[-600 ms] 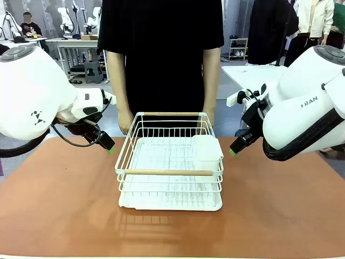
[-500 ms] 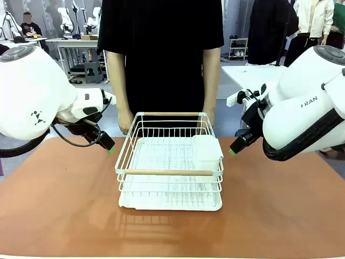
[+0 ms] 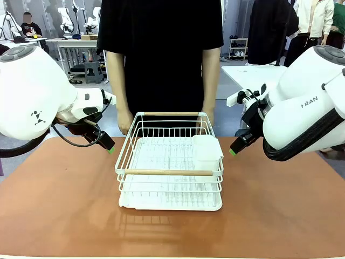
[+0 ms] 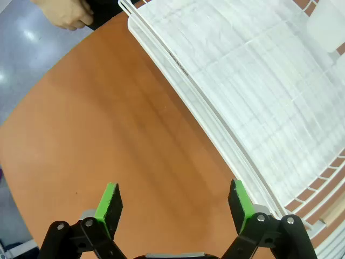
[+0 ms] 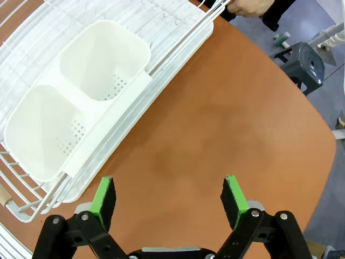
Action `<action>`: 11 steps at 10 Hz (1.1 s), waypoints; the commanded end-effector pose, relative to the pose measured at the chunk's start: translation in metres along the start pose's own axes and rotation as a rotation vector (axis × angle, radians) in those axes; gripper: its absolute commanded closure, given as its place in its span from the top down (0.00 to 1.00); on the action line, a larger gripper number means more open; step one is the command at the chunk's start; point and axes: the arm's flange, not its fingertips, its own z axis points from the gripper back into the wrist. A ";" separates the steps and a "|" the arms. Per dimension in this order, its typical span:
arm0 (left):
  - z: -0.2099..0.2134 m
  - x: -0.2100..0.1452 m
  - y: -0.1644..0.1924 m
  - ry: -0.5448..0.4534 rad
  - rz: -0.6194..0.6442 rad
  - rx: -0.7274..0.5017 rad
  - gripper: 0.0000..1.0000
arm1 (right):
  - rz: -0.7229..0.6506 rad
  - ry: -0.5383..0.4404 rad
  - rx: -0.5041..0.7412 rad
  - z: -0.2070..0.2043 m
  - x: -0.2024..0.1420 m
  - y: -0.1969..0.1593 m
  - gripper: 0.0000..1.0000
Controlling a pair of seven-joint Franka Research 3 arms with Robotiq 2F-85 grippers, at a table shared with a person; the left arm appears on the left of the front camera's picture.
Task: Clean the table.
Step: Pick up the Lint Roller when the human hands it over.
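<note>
A: Bench (image 3: 59, 205): anything moved since before?
B: Nothing. It lies under the rack (image 3: 170, 172); left claw (image 4: 173, 198) and right claw (image 5: 168, 195) hang open (both empty), flanking the rack.

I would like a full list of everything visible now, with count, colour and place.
table: one, reddish-brown, under everything.
dish rack: one, white wire with wooden handles, table's middle.
drip tray: one, white, under the rack.
cutlery holder: one, white, at the rack's right side.
person: one, black top, behind the far edge.
left gripper: one, black with green pads, open, left of the rack.
right gripper: one, same colours, open, right of the rack.
</note>
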 end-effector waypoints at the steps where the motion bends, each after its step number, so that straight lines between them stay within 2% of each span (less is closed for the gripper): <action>1: 0.000 0.000 0.000 0.000 0.000 0.000 1.00 | -0.001 0.000 0.001 0.000 0.000 0.000 1.00; 11: 0.000 0.000 0.000 0.000 0.000 0.000 1.00 | -0.001 0.000 0.001 0.000 0.000 0.000 1.00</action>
